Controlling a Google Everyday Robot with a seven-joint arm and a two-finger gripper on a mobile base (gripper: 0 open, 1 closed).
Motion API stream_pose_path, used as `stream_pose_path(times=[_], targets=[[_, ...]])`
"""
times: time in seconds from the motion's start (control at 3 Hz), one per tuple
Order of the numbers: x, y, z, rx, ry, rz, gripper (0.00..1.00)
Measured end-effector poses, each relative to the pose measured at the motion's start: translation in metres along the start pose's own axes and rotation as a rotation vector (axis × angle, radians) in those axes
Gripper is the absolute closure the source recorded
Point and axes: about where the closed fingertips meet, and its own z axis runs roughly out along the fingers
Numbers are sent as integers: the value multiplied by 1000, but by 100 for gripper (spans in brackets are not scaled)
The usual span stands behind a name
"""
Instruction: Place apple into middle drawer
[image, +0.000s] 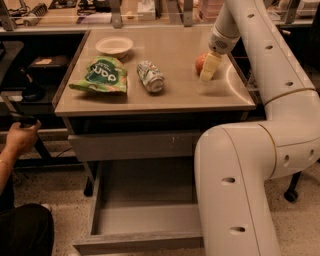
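Note:
The apple (200, 63) is small, round and red-orange, and sits on the tabletop (170, 90) at the right rear. My gripper (208, 69) reaches down from the white arm and is right at the apple, against its right side, hiding part of it. The middle drawer (145, 220) is pulled out wide below the table, with a bare grey tray and a plain front (135, 243). My arm's big white links cover the drawer's right part.
A silver-green drink can (150, 76) lies mid-table, a green chip bag (100, 75) to its left, a white bowl (114, 46) at the back left. A shut drawer front (130, 145) with small scratches is under the tabletop. A person's hand (20, 137) holds a device at the left.

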Motion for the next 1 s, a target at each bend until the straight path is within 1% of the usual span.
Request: stream_pose_path(times=[0.33,0.67,1.0], targets=[[3,2,6,-15,-5,19,0],[1,3,9,-20,2,36,19],[1,3,9,-20,2,36,42]])
